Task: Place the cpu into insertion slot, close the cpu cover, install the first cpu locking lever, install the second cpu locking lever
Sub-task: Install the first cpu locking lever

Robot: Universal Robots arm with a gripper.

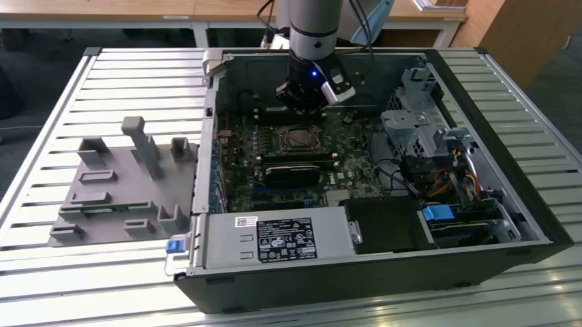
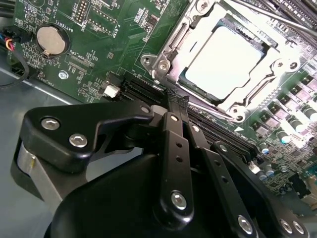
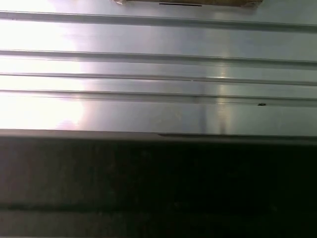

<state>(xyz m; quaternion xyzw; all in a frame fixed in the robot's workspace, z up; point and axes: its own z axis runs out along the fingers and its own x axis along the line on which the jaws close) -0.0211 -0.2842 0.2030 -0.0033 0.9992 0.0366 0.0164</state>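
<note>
I see the cpu [image 2: 225,59] sitting in the insertion slot [image 2: 185,79] already, so step 1 looks done. The cpu cover [image 2: 166,52] seems to be down around it too, w/ the chip showing thru its window. I can't tell if the levers are locked yet. My gripper [image 2: 174,96] hangs just beside the slot, near one edge of the cover, w/ the cpu past the tips, not between them. The jaws look pressed together, holding nothing.

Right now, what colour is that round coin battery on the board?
Silvery metal, clearest in the second wrist view: coin battery.
</note>
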